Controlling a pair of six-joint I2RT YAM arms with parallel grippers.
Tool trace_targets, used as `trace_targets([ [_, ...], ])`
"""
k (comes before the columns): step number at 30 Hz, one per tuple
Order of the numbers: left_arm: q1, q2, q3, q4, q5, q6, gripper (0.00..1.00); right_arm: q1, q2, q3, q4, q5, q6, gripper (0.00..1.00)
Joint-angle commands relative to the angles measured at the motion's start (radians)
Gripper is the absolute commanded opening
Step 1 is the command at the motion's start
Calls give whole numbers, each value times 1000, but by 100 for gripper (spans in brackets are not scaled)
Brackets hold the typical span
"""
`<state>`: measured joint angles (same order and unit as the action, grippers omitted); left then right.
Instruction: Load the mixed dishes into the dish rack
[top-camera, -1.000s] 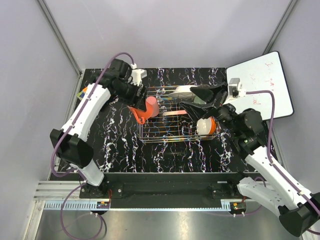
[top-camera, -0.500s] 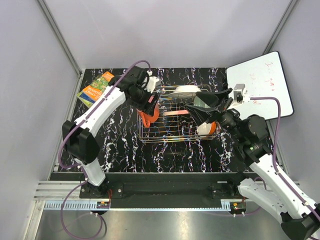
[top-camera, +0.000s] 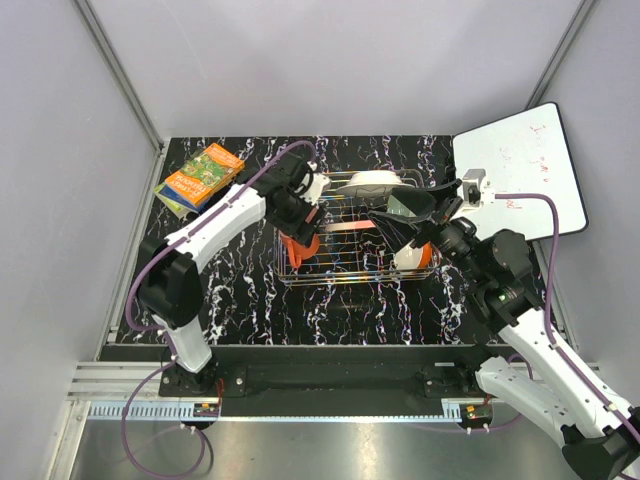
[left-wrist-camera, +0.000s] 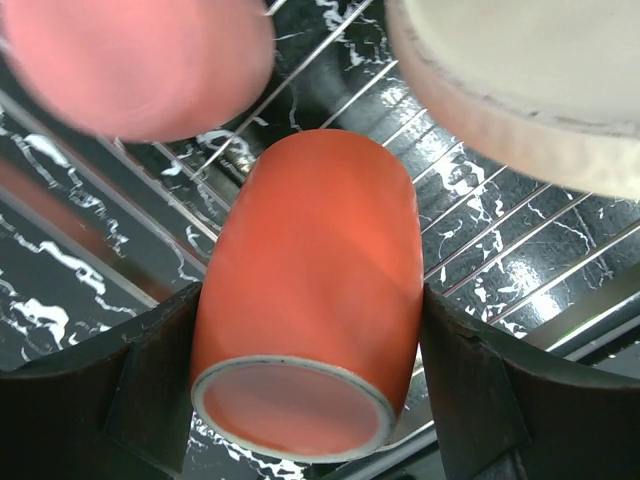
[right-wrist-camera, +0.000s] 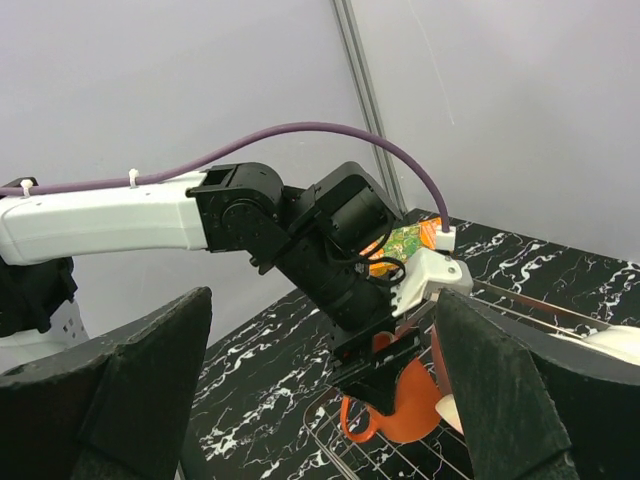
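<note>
Grey panel walls enclose a black, white-veined table (top-camera: 240, 270). The dish rack (top-camera: 340, 277), a low silvery wire basket, sits at the middle of it and serves as my reference point.

Left gripper (top-camera: 299, 232): positioned over the rack's left end. Its fingers (left-wrist-camera: 150, 370) are clamped on the orange handled mug (left-wrist-camera: 320, 220), one against each flank. The mug lies on its side inside the rack, just above the floor wires, with one round end facing the wrist camera. I cannot tell whether it rests on the wires. The right wrist view shows its handle hanging below the gripper.

Right gripper (right-wrist-camera: 325, 300): held over the rack's right half. Its fingers (right-wrist-camera: 120, 400) are spread wide with nothing between them.

Other contents of the rack:
- A pink tumbler (left-wrist-camera: 130, 60), blurred, just beyond the mug.
- A cream-coloured dish (top-camera: 375, 183) at the far side; I cannot tell whether it is a bowl or a plate.
- A pale round dish with an orange edge (top-camera: 413, 255) at the right end, partly hidden by the right arm.

Outside the rack: an orange-green book (top-camera: 200, 175) lies well beyond the left end, near the table's far corner. A white board (top-camera: 525, 165) lies beyond the right end.
</note>
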<state>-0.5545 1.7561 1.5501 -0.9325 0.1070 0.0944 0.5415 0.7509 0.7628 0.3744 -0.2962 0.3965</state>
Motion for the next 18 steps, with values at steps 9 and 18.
trace_targets([
  [9,-64,-3,-99,130,-102,33,0,3,-30,-33,12,32,-5,100],
  [18,-88,5,-143,159,-142,45,0,3,-30,-48,21,37,11,100],
])
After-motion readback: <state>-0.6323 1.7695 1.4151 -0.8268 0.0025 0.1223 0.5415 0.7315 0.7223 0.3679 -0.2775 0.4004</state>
